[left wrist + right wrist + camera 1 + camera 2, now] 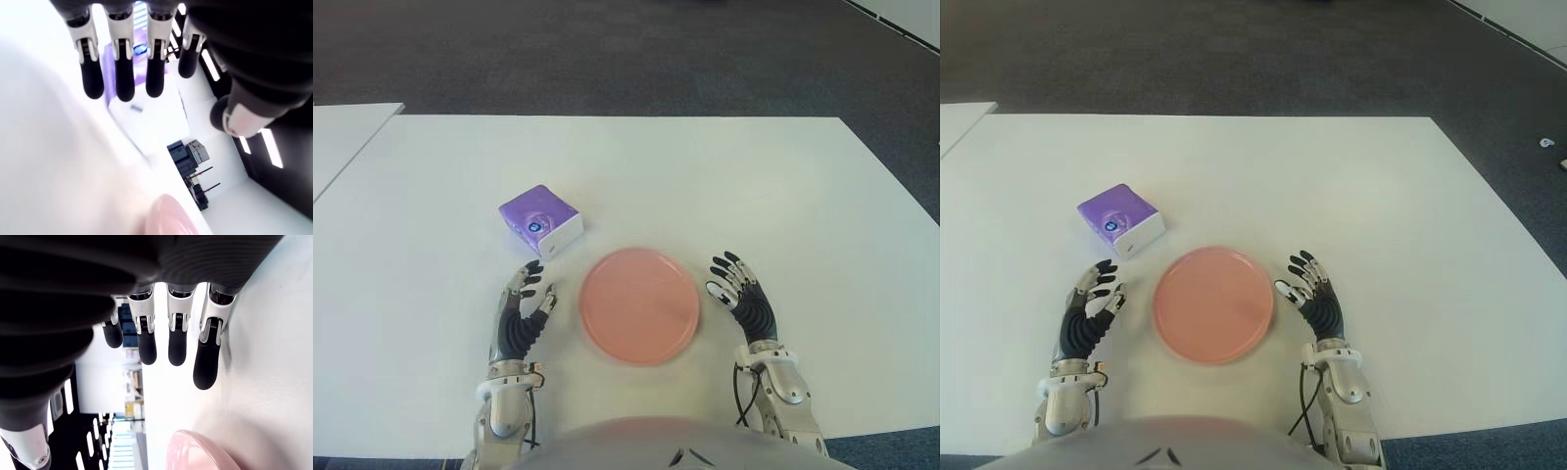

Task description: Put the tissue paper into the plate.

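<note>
A purple and white tissue pack (541,221) lies on the white table (705,186), up and left of a round pink plate (638,305) that holds nothing. My left hand (525,299) is just left of the plate and below the pack, fingers spread, holding nothing. The left wrist view shows the pack (139,73) beyond those fingertips, apart from them. My right hand (736,287) shows right of the plate, fingers relaxed and holding nothing. The plate's rim (195,453) appears in the right wrist view.
A second white table (342,132) adjoins at the far left. Dark carpet (607,49) lies beyond the table's far edge.
</note>
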Robot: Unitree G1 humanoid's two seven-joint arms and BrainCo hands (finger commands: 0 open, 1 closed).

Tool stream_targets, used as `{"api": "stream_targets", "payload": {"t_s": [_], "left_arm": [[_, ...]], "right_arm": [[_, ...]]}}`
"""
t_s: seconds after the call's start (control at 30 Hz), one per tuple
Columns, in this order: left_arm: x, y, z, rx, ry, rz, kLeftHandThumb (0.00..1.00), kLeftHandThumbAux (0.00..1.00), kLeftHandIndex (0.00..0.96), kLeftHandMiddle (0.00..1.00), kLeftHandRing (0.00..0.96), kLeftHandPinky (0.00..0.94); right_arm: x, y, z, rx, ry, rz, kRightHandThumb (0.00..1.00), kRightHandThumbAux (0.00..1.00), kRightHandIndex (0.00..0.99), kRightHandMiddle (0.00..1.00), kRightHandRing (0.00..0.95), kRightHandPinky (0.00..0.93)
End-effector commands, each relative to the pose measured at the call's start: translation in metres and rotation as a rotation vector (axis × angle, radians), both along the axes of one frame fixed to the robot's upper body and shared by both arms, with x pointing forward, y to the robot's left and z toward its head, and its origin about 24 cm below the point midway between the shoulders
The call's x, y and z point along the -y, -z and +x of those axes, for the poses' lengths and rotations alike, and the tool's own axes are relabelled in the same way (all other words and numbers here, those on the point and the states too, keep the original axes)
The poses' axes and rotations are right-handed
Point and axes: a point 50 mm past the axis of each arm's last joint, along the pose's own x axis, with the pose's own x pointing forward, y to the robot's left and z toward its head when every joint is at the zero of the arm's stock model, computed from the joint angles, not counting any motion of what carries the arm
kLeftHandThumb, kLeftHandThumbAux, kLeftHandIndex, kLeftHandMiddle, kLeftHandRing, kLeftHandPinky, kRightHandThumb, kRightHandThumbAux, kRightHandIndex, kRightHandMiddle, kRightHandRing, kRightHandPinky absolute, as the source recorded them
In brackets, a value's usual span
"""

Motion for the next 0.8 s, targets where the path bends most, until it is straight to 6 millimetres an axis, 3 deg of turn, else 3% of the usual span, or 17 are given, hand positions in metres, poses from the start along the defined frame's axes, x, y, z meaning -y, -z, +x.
{"api": "stream_targets", "payload": {"t_s": [0.03, 0.57, 0.8], "left_arm": [[0.006, -0.03, 0.015, 0.147, 0.03, 0.301, 0.275, 0.469, 0.201, 0.222, 0.246, 0.252], [0.002, -0.073, 0.054, 0.362, -0.066, 0.602, 0.314, 0.392, 0.281, 0.225, 0.218, 0.234], [0.005, -0.074, 0.071, 0.337, -0.068, 0.691, 0.31, 0.359, 0.272, 0.213, 0.205, 0.213]], "right_arm": [[0.002, 0.03, -0.017, -0.193, 0.023, 0.001, 0.328, 0.673, 0.116, 0.202, 0.188, 0.204], [0.003, 0.035, -0.012, -0.2, 0.031, -0.006, 0.342, 0.677, 0.119, 0.204, 0.191, 0.202], [0.003, 0.036, -0.01, -0.211, 0.038, -0.003, 0.333, 0.689, 0.11, 0.203, 0.19, 0.202]]}}
